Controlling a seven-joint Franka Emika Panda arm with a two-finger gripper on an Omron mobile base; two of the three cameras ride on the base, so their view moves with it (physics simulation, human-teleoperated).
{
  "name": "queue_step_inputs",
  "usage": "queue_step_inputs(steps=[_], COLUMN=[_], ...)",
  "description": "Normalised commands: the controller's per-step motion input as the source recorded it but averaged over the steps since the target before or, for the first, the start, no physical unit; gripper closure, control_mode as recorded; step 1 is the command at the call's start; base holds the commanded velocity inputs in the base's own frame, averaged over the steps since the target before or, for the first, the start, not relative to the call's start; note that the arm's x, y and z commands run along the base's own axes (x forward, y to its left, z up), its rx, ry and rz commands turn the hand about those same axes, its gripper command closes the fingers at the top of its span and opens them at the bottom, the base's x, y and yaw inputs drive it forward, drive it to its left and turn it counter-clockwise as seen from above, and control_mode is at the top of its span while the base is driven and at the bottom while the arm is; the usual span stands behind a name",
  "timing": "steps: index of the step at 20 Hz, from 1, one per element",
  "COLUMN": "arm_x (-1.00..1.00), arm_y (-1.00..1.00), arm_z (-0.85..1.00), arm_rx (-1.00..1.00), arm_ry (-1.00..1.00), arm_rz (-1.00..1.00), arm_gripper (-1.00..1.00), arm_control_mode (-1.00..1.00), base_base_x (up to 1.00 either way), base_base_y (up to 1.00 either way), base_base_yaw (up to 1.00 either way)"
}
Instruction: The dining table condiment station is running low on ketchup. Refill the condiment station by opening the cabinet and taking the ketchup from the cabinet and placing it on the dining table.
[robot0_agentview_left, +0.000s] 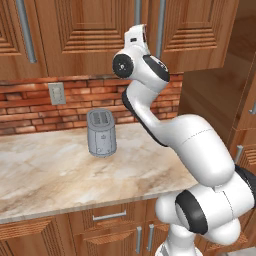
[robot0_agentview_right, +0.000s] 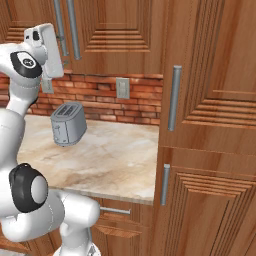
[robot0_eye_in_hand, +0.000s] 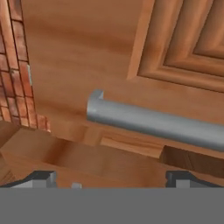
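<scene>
Below the closed cabinet (robot0_agentview_left: 95, 30), one toaster (robot0_agentview_left: 101, 133) stands on the counter (robot0_agentview_left: 60, 170).

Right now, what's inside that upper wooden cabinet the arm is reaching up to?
Nothing inside can be seen: the cabinet doors are shut. Only carved panels and a silver bar handle show, with the open gripper close to the handle. Whether the ketchup sits inside is hidden.

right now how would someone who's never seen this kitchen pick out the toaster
Find the marble counter under the brick wall. The toaster stands on it near the back: a small grey metal box with two slots on top, below the wooden wall cabinet.
</scene>
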Motion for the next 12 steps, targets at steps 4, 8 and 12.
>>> queue_step_inputs(steps=[4,8,12], arm_x=[0.29,0.32,0.06], arm_y=[-0.19,-0.15,-0.29], arm_z=[-0.20,-0.11,-0.01], arm_rx=[-0.06,-0.03,-0.01], arm_ry=[0.01,0.02,0.00], arm_rz=[-0.09,-0.08,-0.08], arm_gripper=[-1.00,-1.00,-1.00], arm_control_mode=[-1.00,-1.00,-1.00], base_base_x=[0.00,0.00,0.00], base_base_y=[0.00,0.00,0.00], base_base_yaw=[0.00,0.00,0.00])
